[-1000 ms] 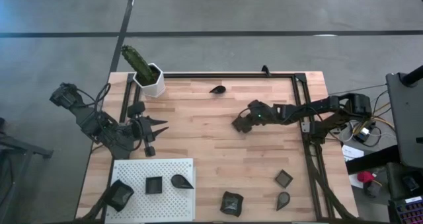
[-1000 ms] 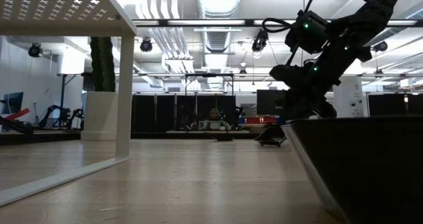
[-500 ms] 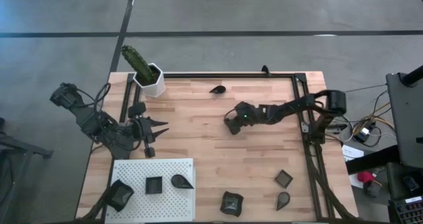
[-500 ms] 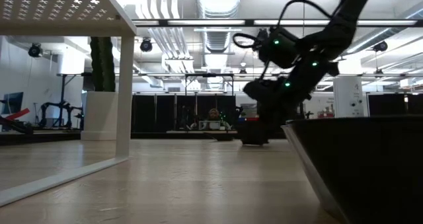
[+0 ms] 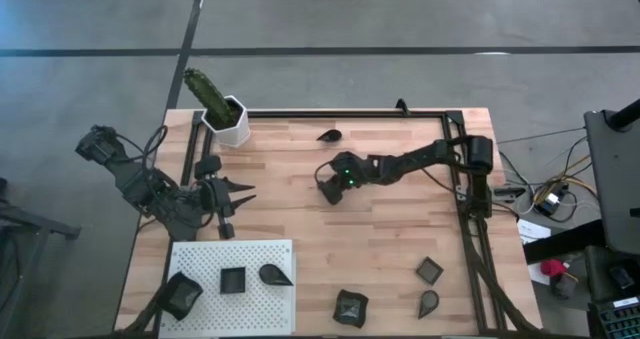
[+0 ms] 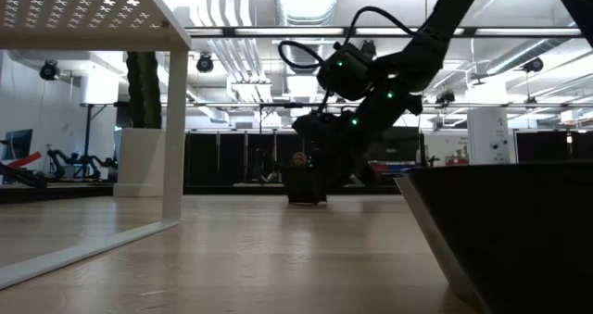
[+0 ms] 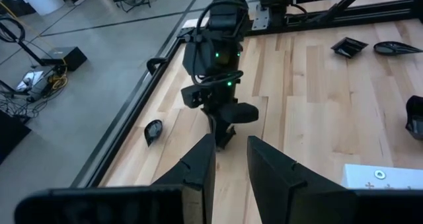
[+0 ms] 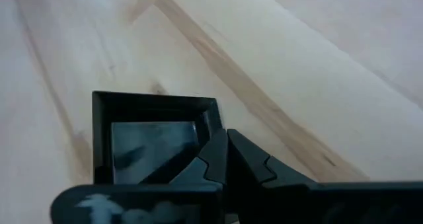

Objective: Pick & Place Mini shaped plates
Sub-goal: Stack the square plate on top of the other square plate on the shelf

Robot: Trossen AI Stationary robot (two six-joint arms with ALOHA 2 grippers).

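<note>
My right gripper (image 5: 330, 184) reaches over the middle of the table, shut on a small dark square plate (image 8: 149, 135), which also shows in the low view (image 6: 306, 186). My left gripper (image 5: 240, 191) is open and empty at the table's left, beyond the white perforated board (image 5: 205, 254). Three dark plates sit on the board: a wavy one (image 5: 180, 295), a square one (image 5: 233, 279) and a teardrop one (image 5: 275, 274). A teardrop plate (image 5: 328, 135) lies at the far edge. A square one (image 5: 429, 270), a teardrop one (image 5: 428, 302) and a wavy one (image 5: 350, 306) lie at the near right. My right gripper pinches one side wall of the square plate (image 8: 213, 121), one finger inside the hollow and one outside. The fingers come from above, slanting from the table's right. The plate hangs below the gripper, low over the wood; whether it touches the table, I cannot tell.
A white hexagonal pot with a green cactus (image 5: 228, 119) stands at the far left corner. A dark frame rail (image 5: 465, 219) runs along the table's right and far sides. Bare wood lies between the board and the right-hand plates.
My right gripper has gone toward the table's left edge, from the right part of the table to its middle, carrying the square plate low over the wood. It has stayed shut on the plate. My left arm has kept still.
</note>
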